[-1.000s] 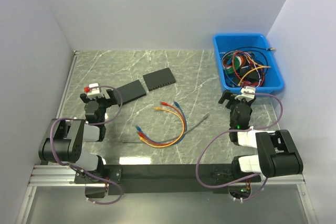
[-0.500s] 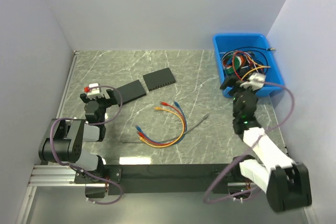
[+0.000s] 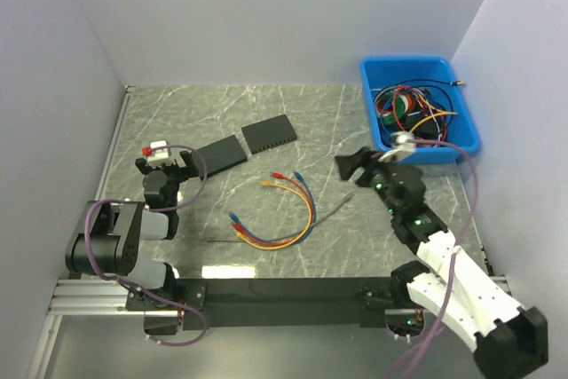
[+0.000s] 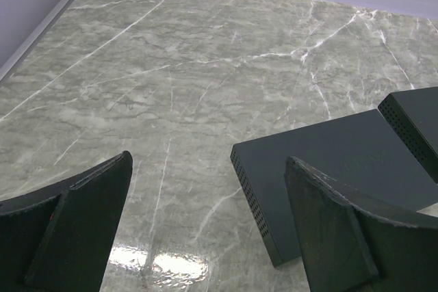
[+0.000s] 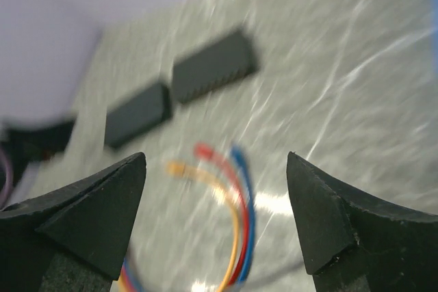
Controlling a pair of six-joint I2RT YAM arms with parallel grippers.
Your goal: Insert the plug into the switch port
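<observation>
The marble bench (image 3: 293,108) carries a blue bin (image 3: 371,77) of wires at its far right. The left hand (image 3: 165,169) and the right hand (image 3: 355,166) are both open and hold nothing. One black switch (image 3: 217,153) lies beside another switch (image 3: 268,133), just beyond the left hand. The coloured cables (image 3: 288,219) and their plugs (image 3: 277,173) lie loose between the hands.

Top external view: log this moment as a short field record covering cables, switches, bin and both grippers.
cables: coloured cables looped mid-table, grey cable beside them
switches: left switch and right switch side by side, no cable attached
bin: blue bin far right, holding tangled wires
left gripper: open, empty, by the left switch
right gripper: open, empty, facing the coloured cables
</observation>
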